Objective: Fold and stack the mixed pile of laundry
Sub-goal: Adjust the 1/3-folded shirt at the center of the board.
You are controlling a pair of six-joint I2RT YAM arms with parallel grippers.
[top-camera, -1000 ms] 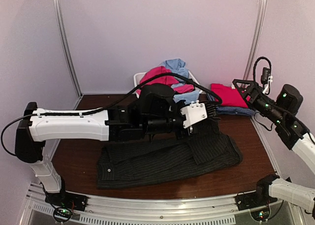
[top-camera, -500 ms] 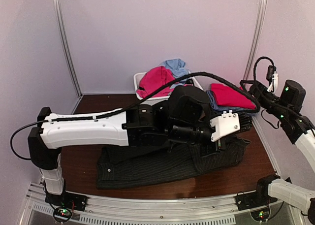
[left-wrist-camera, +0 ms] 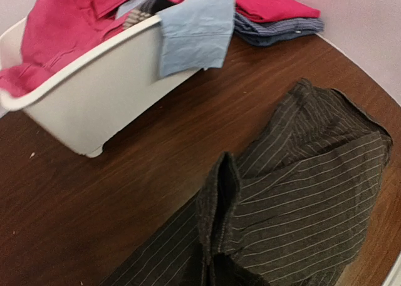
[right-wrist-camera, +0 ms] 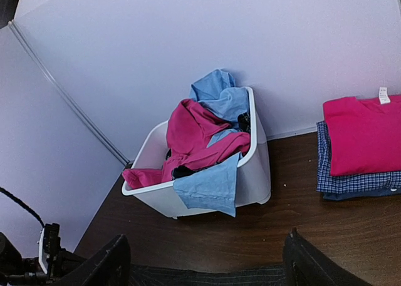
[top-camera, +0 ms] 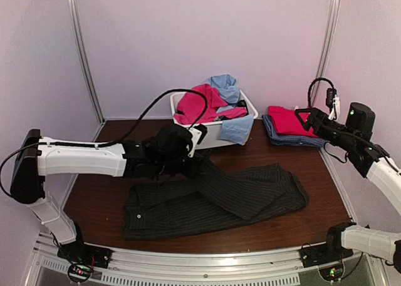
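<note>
A black pinstriped garment (top-camera: 213, 201) lies spread across the near half of the table. My left gripper (top-camera: 198, 162) is shut on a raised fold of its upper edge, which stands up as a ridge in the left wrist view (left-wrist-camera: 218, 198). More of the mixed laundry pile fills a white tub (top-camera: 216, 131): a pink-red garment (top-camera: 197, 101) and a light blue one (top-camera: 237, 128) hanging over the rim. A folded pink-red shirt (top-camera: 289, 120) rests on a folded blue checked shirt (top-camera: 294, 139) at the back right. My right gripper (top-camera: 308, 117) hovers open above that stack, holding nothing.
The tub (right-wrist-camera: 254, 173) stands against the back wall, with bare brown table (right-wrist-camera: 294, 223) in front of it. Metal frame posts (top-camera: 84, 54) and pale walls close in the left, back and right. A rail (top-camera: 200, 261) runs along the near edge.
My left arm had reached far right over the pinstriped garment; it has since pulled back left to the middle, still gripping the cloth. The right gripper shifted slightly down and back.
</note>
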